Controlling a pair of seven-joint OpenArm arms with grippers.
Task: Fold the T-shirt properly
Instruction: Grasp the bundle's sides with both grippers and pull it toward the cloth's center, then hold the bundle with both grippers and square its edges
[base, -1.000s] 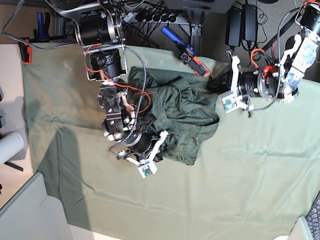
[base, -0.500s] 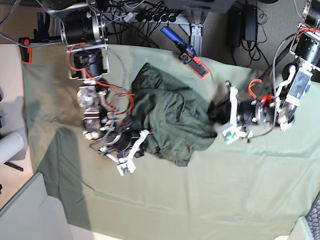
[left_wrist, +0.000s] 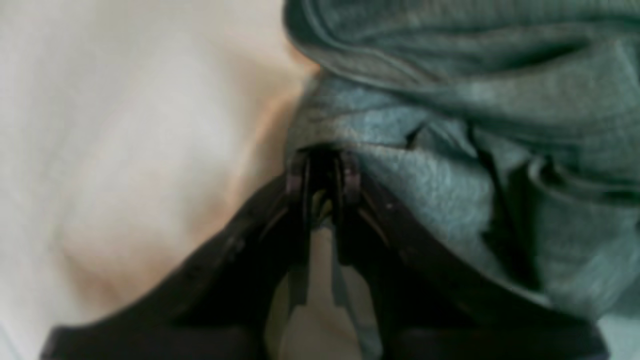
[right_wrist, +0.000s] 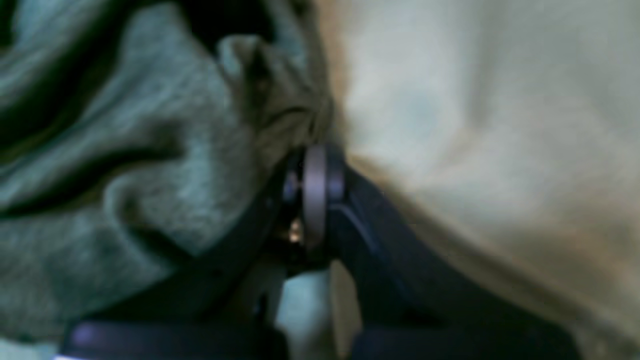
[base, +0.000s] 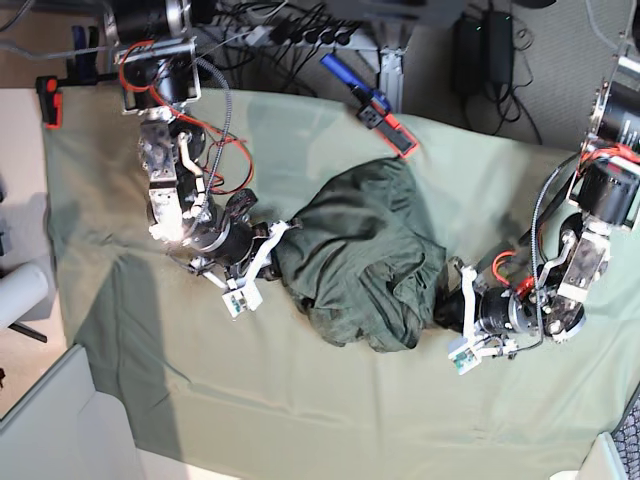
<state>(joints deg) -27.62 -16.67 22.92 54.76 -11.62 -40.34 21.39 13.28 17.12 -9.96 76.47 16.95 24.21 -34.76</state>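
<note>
t-shirt (base: 362, 258) lies bunched in a dark, wrinkled heap near the middle of the pale green table cloth (base: 300, 400), stretched between the two arms. in the base view the right gripper (base: 280, 240) meets the heap's left edge and the left gripper (base: 447, 300) meets its lower right edge. the right wrist view, blurred, shows the right gripper (right_wrist: 314, 170) with its dark fingers pressed together on a pinch of t-shirt (right_wrist: 125, 165) fabric, table cloth (right_wrist: 490, 125) pale beside it. the left wrist view, also soft, shows the left gripper (left_wrist: 322, 167) with its fingers nearly together and clamped on a fold of the t-shirt (left_wrist: 475, 110), the table cloth (left_wrist: 125, 125) on the other side. a blue and red clamp (base: 375, 108) grips the cloth's far edge.
</note>
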